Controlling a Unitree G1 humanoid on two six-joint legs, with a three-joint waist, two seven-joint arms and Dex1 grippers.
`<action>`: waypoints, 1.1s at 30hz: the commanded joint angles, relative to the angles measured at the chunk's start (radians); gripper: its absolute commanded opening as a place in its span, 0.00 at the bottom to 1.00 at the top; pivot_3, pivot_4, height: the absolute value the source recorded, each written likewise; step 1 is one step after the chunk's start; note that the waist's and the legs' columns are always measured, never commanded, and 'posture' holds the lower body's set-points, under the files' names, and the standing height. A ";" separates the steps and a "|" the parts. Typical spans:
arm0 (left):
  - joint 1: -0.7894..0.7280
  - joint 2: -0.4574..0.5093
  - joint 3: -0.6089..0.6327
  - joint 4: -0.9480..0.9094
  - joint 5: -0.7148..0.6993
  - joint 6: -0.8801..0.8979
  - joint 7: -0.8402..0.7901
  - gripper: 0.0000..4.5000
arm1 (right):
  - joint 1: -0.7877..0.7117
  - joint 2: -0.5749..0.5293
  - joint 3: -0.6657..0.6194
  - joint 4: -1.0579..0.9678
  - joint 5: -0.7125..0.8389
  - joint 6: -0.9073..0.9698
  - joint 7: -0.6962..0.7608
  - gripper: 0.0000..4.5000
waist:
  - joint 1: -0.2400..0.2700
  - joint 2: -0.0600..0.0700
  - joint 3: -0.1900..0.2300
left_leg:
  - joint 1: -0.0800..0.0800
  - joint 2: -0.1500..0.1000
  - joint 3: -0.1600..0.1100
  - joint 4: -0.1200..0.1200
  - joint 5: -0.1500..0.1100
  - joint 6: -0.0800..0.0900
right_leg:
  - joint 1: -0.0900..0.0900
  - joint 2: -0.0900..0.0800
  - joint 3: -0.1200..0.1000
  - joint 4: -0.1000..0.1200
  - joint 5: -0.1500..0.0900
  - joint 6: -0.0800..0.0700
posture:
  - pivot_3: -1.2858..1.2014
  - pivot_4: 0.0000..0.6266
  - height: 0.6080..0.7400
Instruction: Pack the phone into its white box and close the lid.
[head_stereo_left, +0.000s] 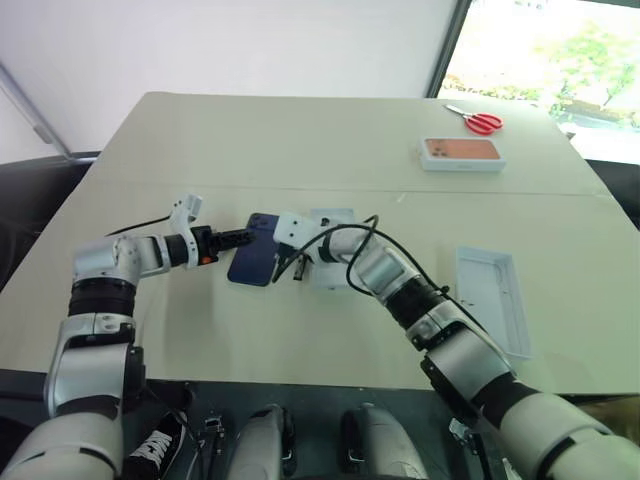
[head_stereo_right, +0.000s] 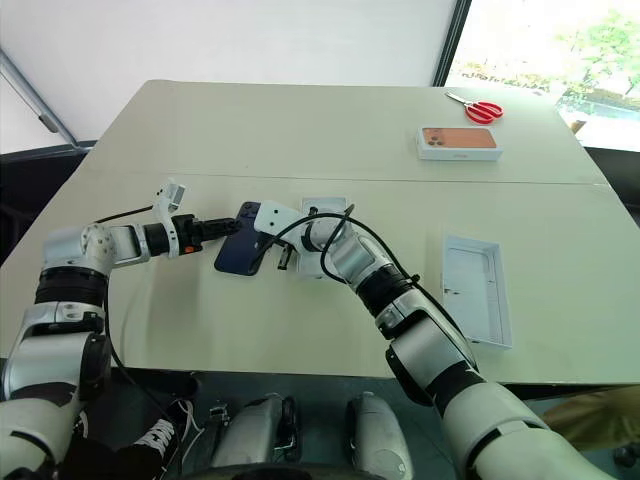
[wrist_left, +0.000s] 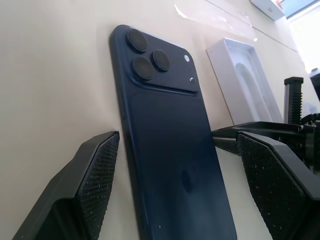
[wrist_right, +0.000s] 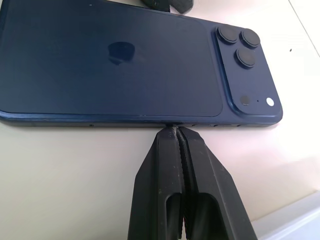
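The dark navy phone (head_stereo_left: 255, 252) lies back up on the beige table, its camera cluster (wrist_left: 150, 60) at the far end. My left gripper (head_stereo_left: 243, 239) is open, its fingers (wrist_left: 97, 170) standing on either side of the phone's middle without pressing it. From the other side, my right gripper (wrist_right: 175, 131) is shut, with its tips against the phone's long edge (wrist_right: 165, 121). The lid (head_stereo_left: 492, 292) lies open side up, far to the right. Just right of the phone lies the open white box with an oval recess (wrist_left: 245, 80).
A white box with an orange phone picture (head_stereo_left: 462, 152) and red-handled scissors (head_stereo_left: 483, 122) lie at the far right of the table (head_stereo_left: 300, 140). A black cable (head_stereo_left: 352, 232) loops over my right wrist, above the open box.
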 joint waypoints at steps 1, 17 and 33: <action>0.039 -0.065 -0.075 0.007 -0.005 0.104 -0.039 0.88 | -0.028 0.016 -0.017 0.006 -0.003 -0.028 -0.013 0.02 | 0.000 0.000 -0.001 | 0.000 0.000 0.000 -0.001 0.000 0.000 | 0.000 0.000 0.000 0.000 0.000 0.000 | 0.52 0.24 1.00; 0.038 -0.102 0.091 0.025 -0.038 0.162 0.037 0.68 | -0.001 -0.016 -0.025 0.000 -0.018 -0.057 -0.014 0.00 | -0.002 0.001 -0.001 | 0.000 -0.005 -0.001 -0.002 0.000 0.001 | 0.000 -0.005 0.000 0.000 0.000 0.000 | 0.52 0.24 1.00; 0.135 -0.113 0.166 -0.067 -0.118 0.231 0.068 0.00 | 0.015 -0.014 -0.028 -0.026 -0.010 -0.047 -0.011 0.00 | -0.010 0.000 -0.001 | 0.000 -0.005 -0.001 -0.004 0.000 0.000 | -0.001 -0.005 0.000 -0.001 0.000 0.000 | 0.52 0.24 1.00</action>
